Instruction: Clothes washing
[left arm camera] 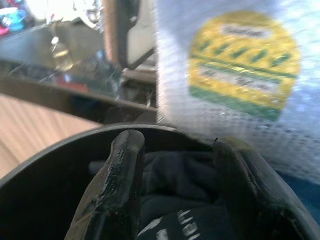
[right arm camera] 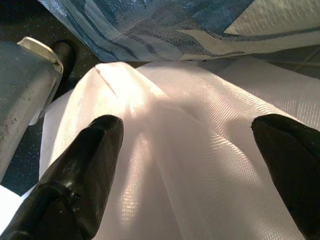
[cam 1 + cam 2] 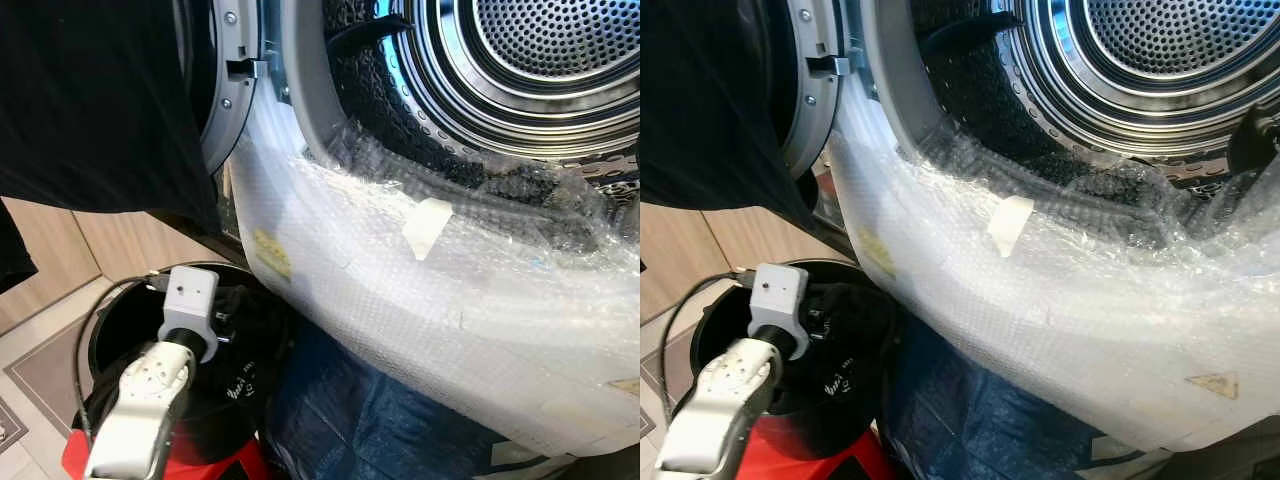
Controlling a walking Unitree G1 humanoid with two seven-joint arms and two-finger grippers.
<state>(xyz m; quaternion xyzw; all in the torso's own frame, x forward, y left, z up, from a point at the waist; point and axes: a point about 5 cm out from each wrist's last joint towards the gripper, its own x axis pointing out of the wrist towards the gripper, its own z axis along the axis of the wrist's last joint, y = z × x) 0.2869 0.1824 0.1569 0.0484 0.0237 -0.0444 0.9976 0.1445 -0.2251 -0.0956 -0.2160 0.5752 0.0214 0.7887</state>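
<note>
2 black fingers (image 1: 116,190) of my left gripper (image 1: 175,192) sit apart inside the round bucket (image 3: 110,320), over dark clothes (image 1: 170,175). Beside the bucket, bubble wrap (image 3: 420,300) drapes the washer's front below the perforated steel drum (image 3: 540,50). My right gripper (image 2: 185,150) hangs wide open over white woven fabric (image 2: 190,165).

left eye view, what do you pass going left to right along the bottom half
Tan wooden wall panel → silver left arm reaching into the round black basket of dark clothes → crumpled blue plastic sheet → clear bubble wrap over the washing machine front.
</note>
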